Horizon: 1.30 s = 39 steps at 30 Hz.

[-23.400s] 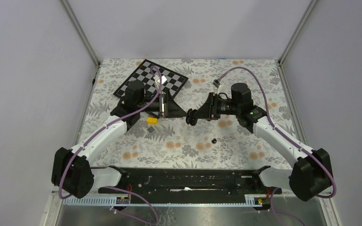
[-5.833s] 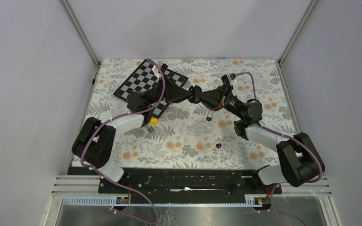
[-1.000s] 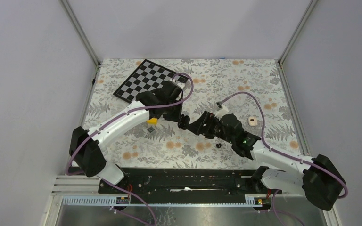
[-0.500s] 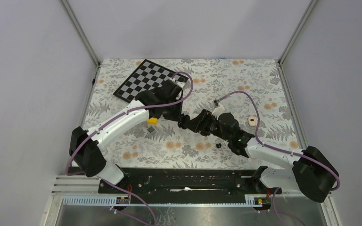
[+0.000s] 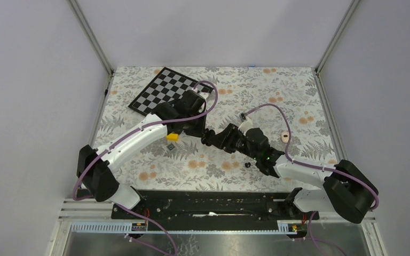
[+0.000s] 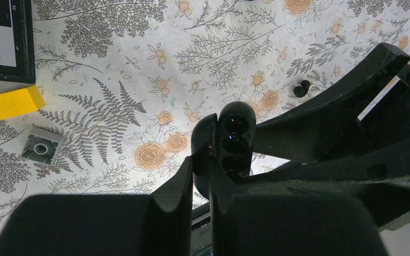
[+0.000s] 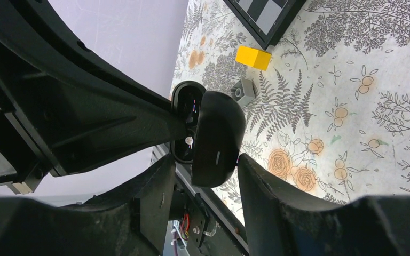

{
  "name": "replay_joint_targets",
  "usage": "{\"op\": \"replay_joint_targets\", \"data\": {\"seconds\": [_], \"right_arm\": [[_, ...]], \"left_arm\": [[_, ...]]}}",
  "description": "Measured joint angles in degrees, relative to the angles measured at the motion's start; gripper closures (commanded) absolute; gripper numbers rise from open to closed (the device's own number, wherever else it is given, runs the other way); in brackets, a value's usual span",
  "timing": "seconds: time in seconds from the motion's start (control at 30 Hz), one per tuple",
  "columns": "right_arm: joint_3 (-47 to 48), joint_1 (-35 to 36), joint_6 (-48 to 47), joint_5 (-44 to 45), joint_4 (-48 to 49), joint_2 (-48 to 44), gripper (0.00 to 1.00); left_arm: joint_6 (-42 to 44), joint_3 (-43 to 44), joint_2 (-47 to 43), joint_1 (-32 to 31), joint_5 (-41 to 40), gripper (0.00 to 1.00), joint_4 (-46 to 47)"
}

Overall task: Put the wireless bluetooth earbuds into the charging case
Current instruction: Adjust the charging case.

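Observation:
The black charging case point(image 7: 217, 138) hangs open above the table. My left gripper point(image 6: 202, 165) is shut on its thin lid point(image 6: 203, 144), and the case's wells point(image 6: 236, 137) face the left wrist camera. My right gripper point(image 7: 205, 176) straddles the case body. One pad point(image 7: 245, 170) touches it, and a gap shows at the other pad point(image 7: 165, 176). A black earbud point(image 5: 247, 165) lies on the cloth below, also seen as the black earbud point(image 6: 301, 87). A pale beige object point(image 5: 285, 137) lies further right. Both grippers meet at mid-table, the left gripper point(image 5: 205, 134) beside the right gripper point(image 5: 219, 140).
A yellow block point(image 5: 172, 137) and a small grey piece point(image 6: 41, 146) lie left of the grippers. A checkerboard point(image 5: 165, 88) sits at the back left. The black rail point(image 5: 208, 202) runs along the near edge. Grey walls close in the floral table.
My right gripper has slid left up to the left gripper, and its jaws have widened around the case body. The left arm has come down, turned and closed on the lid.

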Motion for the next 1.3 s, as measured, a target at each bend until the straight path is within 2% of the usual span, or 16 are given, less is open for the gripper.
{"op": "replay_joint_targets", "data": {"seconds": [0.3,0.4,0.47,0.5,0.53,0.6,0.67,0.77,0.87,0.97,1.0,1.03,1.07,1.17,1.3], "right_arm": [[-1.2,0.0,1.6,0.1,4.7,1.9,0.59],[-1.2,0.0,2.0,0.2,5.4,2.6,0.71],[-1.3,-0.1,2.3,0.4,5.6,2.7,0.86],[-1.4,-0.1,2.4,0.5,5.8,2.7,0.93],[-1.6,-0.1,2.7,0.6,6.1,2.7,1.00],[-2.0,-0.2,3.2,0.6,6.7,2.7,1.00],[-2.3,-0.3,3.6,0.5,7.1,2.7,1.00],[-3.2,-1.5,4.7,-0.1,7.8,2.7,1.00],[-4.4,-4.3,5.7,-3.1,9.5,2.8,1.00],[-4.7,-8.5,7.0,-9.2,11.6,2.8,1.00],[-4.7,-9.4,7.2,-10.7,12.3,2.8,1.00],[-4.7,-10.5,7.6,-13.2,13.4,2.8,1.00],[-4.7,-11.1,8.2,-15.9,14.8,3.0,1.00],[-4.7,-13.1,10.4,-22.4,19.9,4.5,1.00],[-4.7,-14.8,16.3,-29.6,30.3,9.1,1.00]], "left_arm": [[0.0,0.0,-0.7,0.1,0.4,1.00,0.0],[0.0,0.0,-0.7,0.1,0.3,1.00,-0.1],[0.0,0.0,-0.7,0.1,0.3,1.00,-0.1],[0.0,0.0,-0.7,0.1,0.3,0.95,-0.1],[0.0,0.0,-0.8,0.1,0.3,0.85,-0.1],[0.0,0.0,-0.9,0.1,0.3,0.58,-0.1],[0.3,0.0,-1.0,0.1,0.3,0.38,-0.2],[0.2,0.3,-1.3,0.1,0.2,0.23,-1.3],[1.0,1.2,-2.1,0.5,0.6,0.20,-2.8],[2.6,1.2,-5.0,3.9,5.2,0.18,-4.2],[2.7,1.2,-5.4,4.3,5.6,0.14,-4.2],[3.3,0.9,-7.0,6.4,8.0,0.03,-3.9],[3.7,0.2,-8.7,8.2,10.0,0.01,-3.5],[3.2,-4.2,-15.5,13.5,16.3,0.01,0.4],[0.9,-8.7,-21.8,16.7,24.3,0.01,5.8]]}}
